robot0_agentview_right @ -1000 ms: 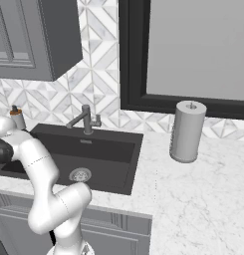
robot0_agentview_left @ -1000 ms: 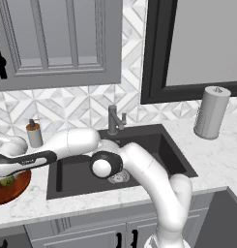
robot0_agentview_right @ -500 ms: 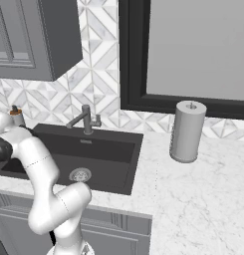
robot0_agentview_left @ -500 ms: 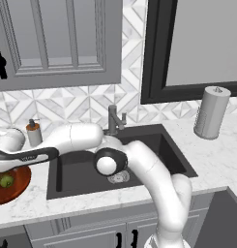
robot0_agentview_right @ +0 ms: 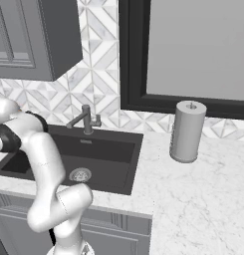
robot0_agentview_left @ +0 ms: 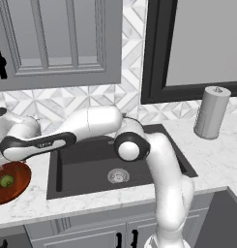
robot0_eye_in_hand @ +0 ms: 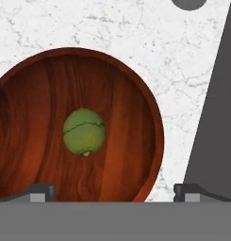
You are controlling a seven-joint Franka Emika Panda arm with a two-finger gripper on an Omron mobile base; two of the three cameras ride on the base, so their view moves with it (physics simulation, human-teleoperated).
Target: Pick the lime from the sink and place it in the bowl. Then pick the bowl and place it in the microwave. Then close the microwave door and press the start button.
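below pincer (robot0_eye_in_hand: 112, 190): lime (robot0_eye_in_hand: 84, 132) mid bowl (robot0_eye_in_hand: 131, 94) | pincer wide open, clear of lime

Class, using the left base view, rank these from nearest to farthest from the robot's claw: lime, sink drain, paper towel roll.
1. Small yellow-green lime, in the wooden bowl at far left.
2. Round metal sink drain, in the middle of the basin.
3. Grey paper towel roll, upright on the counter at far right.
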